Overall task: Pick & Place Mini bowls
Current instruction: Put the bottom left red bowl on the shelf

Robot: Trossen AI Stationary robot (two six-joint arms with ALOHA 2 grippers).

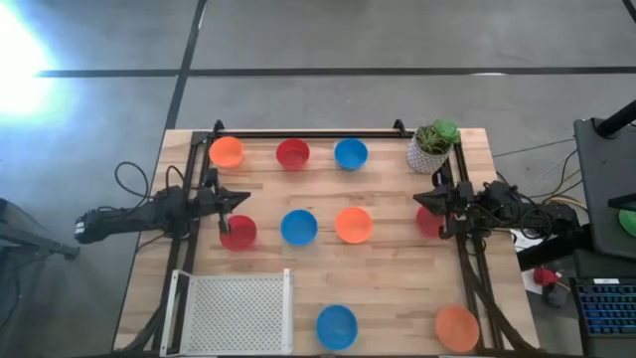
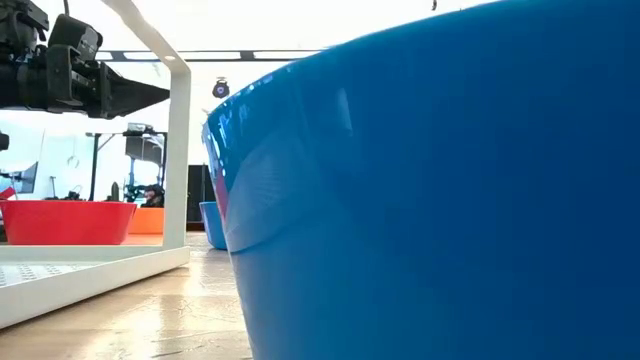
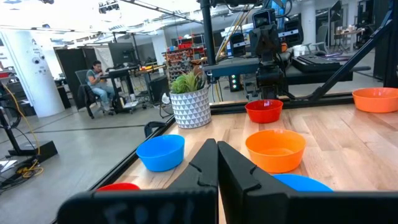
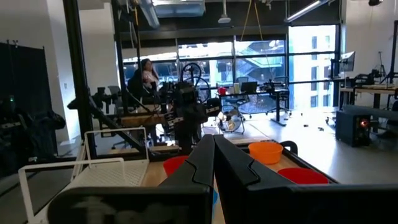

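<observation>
Nine bowls point(image 1: 353, 225) lie spread over the bench point(image 1: 397, 288), none in the white tray point(image 1: 237, 313); both closed, empty, the left tool point(image 1: 237, 200) and right tool point(image 1: 424, 200) hover at the sides, seemingly parked before any pick.

From here I see a bench point(image 1: 397, 259) of pale wood planks, smooth with a light sheen. The mini bowls point(image 1: 298, 227) look like glossy plastic; the blue one point(image 2: 450, 200) filling the low view mirrors the ceiling lights. The white rack point(image 1: 235, 310) at lower left has a perforated, matt face. The plant pot point(image 3: 190, 107) looks matt white with a patterned surface. My left arm's fingers point(image 3: 205, 171) look like matt black plastic.
</observation>
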